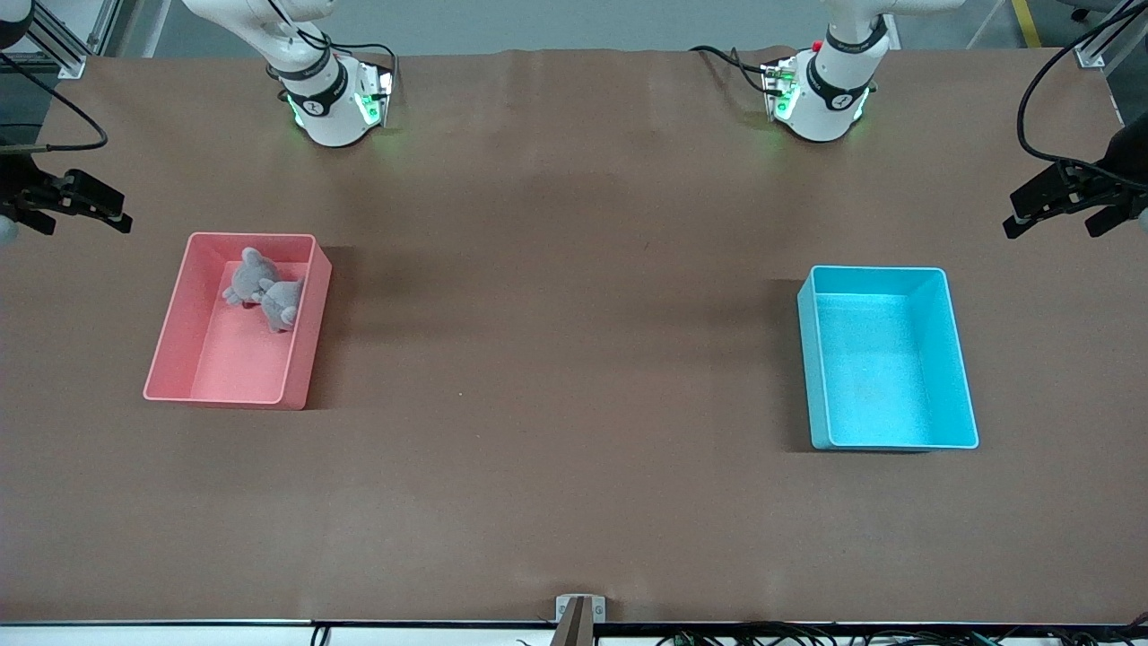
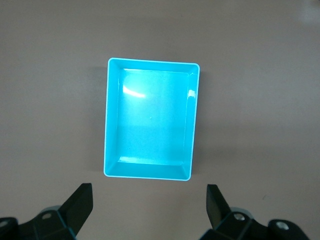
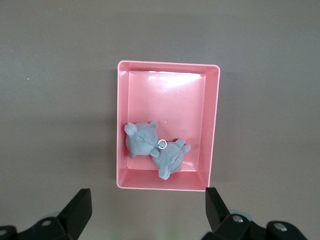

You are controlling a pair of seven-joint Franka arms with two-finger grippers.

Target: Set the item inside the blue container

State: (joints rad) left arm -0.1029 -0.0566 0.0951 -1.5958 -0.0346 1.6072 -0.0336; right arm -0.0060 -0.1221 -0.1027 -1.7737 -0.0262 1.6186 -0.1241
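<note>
A fuzzy grey plush toy (image 3: 154,150) lay in the glossy pink bin (image 3: 211,125), clear of the right gripper's (image 3: 147,212) spread jaws; the left gripper (image 2: 149,207), jaws apart, hung over the table (image 1: 574,359) beside the straight-walled blue container (image 2: 106,120).

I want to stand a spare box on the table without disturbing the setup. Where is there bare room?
The widest bare stretch of the brown table lies between the rectangular pink plastic bin and the rectangular light blue plastic container; the strip nearer the front camera than both is bare too. The blue container holds nothing. The pink bin's end toward the robots' bases is crowded by a grey plush toy.
</note>
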